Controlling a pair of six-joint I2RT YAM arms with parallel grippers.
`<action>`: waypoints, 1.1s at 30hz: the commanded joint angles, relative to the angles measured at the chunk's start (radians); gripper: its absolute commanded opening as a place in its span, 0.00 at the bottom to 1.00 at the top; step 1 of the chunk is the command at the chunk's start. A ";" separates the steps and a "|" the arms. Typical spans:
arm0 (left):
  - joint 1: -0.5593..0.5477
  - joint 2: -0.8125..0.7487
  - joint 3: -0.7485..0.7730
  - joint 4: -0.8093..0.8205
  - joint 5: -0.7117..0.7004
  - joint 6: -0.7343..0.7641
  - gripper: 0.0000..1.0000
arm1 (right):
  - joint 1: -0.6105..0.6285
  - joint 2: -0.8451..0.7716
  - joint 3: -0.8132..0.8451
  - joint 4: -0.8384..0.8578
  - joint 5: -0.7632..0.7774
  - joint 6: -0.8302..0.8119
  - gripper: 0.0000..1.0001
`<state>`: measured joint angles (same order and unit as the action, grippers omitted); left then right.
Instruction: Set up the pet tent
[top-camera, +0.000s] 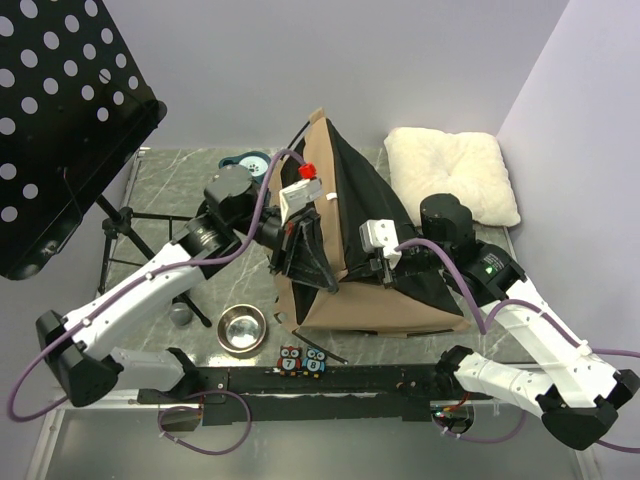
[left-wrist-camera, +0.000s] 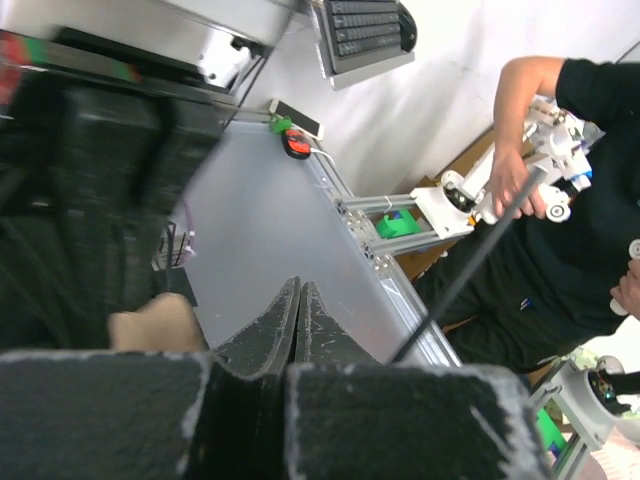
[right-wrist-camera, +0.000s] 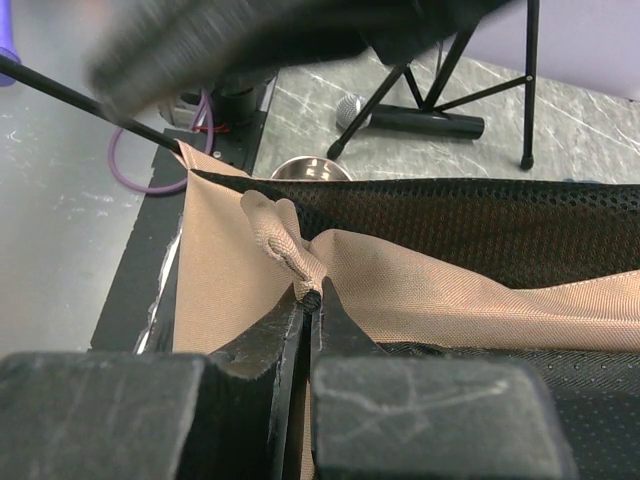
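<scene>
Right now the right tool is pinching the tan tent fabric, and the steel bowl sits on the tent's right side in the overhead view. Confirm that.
One detail is wrong. The right tool does pinch the tan fabric of the tent, but the steel bowl sits on the tent's left side, not its right. The top view shows this.

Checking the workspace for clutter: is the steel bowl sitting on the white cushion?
No, the steel bowl sits on the table near the pet tent's front corner, apart from the white cushion.
</scene>
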<state>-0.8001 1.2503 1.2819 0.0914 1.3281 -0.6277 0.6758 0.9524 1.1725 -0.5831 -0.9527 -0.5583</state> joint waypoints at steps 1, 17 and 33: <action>-0.002 0.023 0.018 0.041 -0.004 -0.051 0.01 | -0.004 0.000 0.036 0.034 -0.044 -0.002 0.00; -0.001 0.047 -0.021 -0.041 -0.009 0.060 0.01 | -0.004 -0.015 0.033 0.040 -0.058 0.005 0.00; -0.001 0.112 -0.033 -0.024 0.017 0.065 0.01 | -0.004 -0.017 0.041 0.077 -0.080 0.031 0.00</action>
<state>-0.8001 1.3437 1.2621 0.0422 1.3346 -0.5705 0.6735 0.9524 1.1782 -0.5777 -0.9710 -0.5434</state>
